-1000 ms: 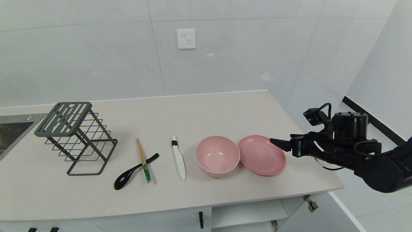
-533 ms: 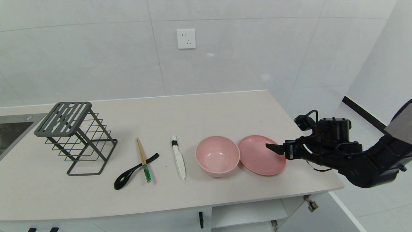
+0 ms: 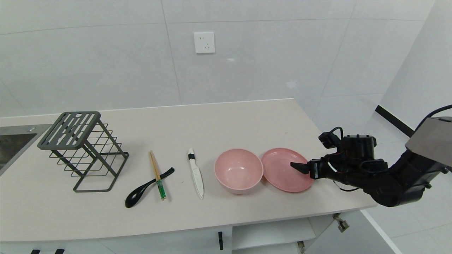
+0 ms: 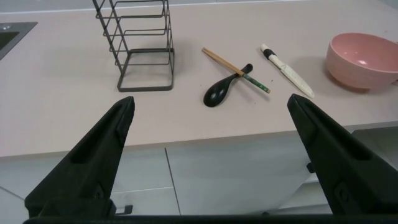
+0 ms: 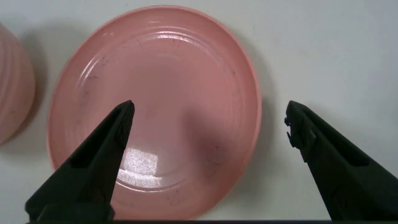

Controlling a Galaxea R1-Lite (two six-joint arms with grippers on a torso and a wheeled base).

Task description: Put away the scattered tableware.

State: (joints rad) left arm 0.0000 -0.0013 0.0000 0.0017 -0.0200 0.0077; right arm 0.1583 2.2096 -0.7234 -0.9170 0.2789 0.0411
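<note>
Since the plate (image 3: 286,170) lies flat on the counter (image 3: 212,120) just to the right of the bowl (image 3: 238,170), rims touching or nearly so, it is the nearest piece to take. It looks like thin, stiff plastic: probably light, glossy, likely slippery, and not very fragile. Being shallow, it leaves only a low rim to grab. Best hold, as I judge it: the rim on the side away from the bowl, one finger under the lip and one on top. It may skid toward the bowl if pushed.

The right gripper (image 3: 296,165) hangs low over the plate's side away from the bowl, jaws spread wide and empty. In the right wrist view one finger sits over the plate's bowl-side half and the other past its outer rim, over bare counter. Contact with the plate: cannot tell.

The left gripper (image 4: 208,155) is also spread wide and empty, out in front of the counter edge, well apart from the bowl.

Left of the bowl lie the knife (image 3: 196,173), then the chopsticks (image 3: 157,175) crossing the black spoon (image 3: 143,190), then the wire rack (image 3: 83,150).
</note>
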